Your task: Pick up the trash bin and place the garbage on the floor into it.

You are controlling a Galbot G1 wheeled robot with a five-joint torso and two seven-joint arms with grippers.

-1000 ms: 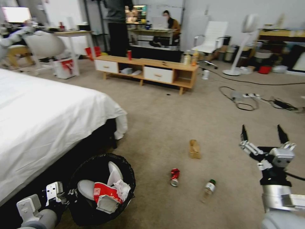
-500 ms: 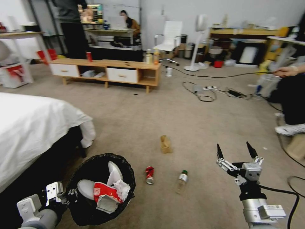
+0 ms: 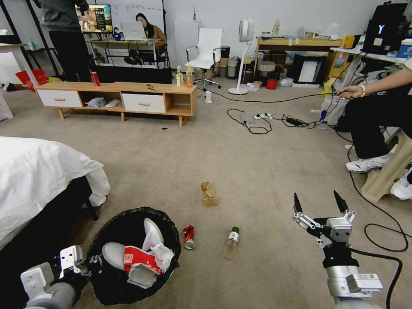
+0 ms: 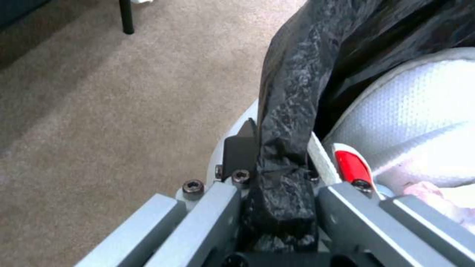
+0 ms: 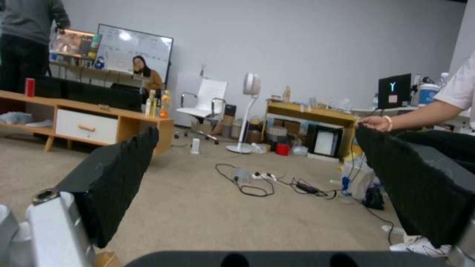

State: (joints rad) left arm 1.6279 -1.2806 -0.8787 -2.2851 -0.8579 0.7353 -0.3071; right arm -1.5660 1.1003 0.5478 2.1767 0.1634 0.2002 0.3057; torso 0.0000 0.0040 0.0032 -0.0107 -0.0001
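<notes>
The trash bin [image 3: 128, 212], lined with a black bag, hangs low at the front left with a red-and-white wrapper [image 3: 139, 262] and white tissue [image 3: 163, 253] inside. My left gripper [image 3: 85, 265] is shut on its rim; the left wrist view shows the fingers [image 4: 236, 148] clamped on the black bag [image 4: 292, 92]. On the floor [image 3: 266, 171] lie a tan paper bag [image 3: 208, 194], a red can [image 3: 188, 237] and a clear bottle with a green cap [image 3: 232, 242]. My right gripper [image 3: 319, 201] [image 5: 255, 133] is open, to the right of the bottle and above the carpet.
A white bed [image 3: 38, 171] stands at the left. A low wooden cabinet [image 3: 116, 92] stands at the back. Cables and a power strip [image 3: 257, 120] lie on the carpet beyond. A seated person's legs and shoes [image 3: 369, 163] are at the right, with a black cable [image 3: 386, 240] beside my right arm.
The head camera has swung right, so the bed, cabinet and floor litter slid left in the picture. My left gripper keeps its hold on the bin; the right gripper stays open.
</notes>
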